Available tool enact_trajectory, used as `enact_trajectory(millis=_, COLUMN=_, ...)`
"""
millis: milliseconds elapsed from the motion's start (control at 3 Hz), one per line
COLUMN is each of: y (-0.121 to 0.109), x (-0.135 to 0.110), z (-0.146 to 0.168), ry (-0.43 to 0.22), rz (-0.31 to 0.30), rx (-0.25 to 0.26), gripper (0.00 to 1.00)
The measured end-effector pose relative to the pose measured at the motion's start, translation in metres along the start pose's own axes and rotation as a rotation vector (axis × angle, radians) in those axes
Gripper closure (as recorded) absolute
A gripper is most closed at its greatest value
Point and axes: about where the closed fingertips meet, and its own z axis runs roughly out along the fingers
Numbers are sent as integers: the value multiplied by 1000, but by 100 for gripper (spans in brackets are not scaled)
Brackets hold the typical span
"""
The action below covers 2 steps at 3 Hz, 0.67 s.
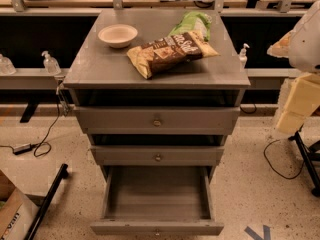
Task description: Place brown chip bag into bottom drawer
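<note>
The brown chip bag (170, 51) lies flat on the grey cabinet top (100, 66), towards the right, its tan end pointing to the front. Its far end overlaps a light green chip bag (192, 23). The bottom drawer (157, 191) is pulled out and open towards me, with nothing inside it. Its brass knob (157, 232) shows at the lower edge. My open right gripper is in view at the right edge, level with the cabinet top.
A cream bowl (117, 35) stands on the cabinet top at back left. The top drawer (156, 120) and the middle drawer (157, 155) stick out a little. The yellow pads of my gripper hang at the right. A black pole (47, 201) and a cardboard box (12, 214) lie at lower left.
</note>
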Motion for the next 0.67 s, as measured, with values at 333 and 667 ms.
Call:
enact_trajectory(millis=333, y=-10, x=-11, z=0, ry=-27, rz=-17, rx=20, gripper=0)
enact_trajectory(millis=667, y=-12, x=-13, z=0, ry=-31, rz=-19, rx=22, gripper=0)
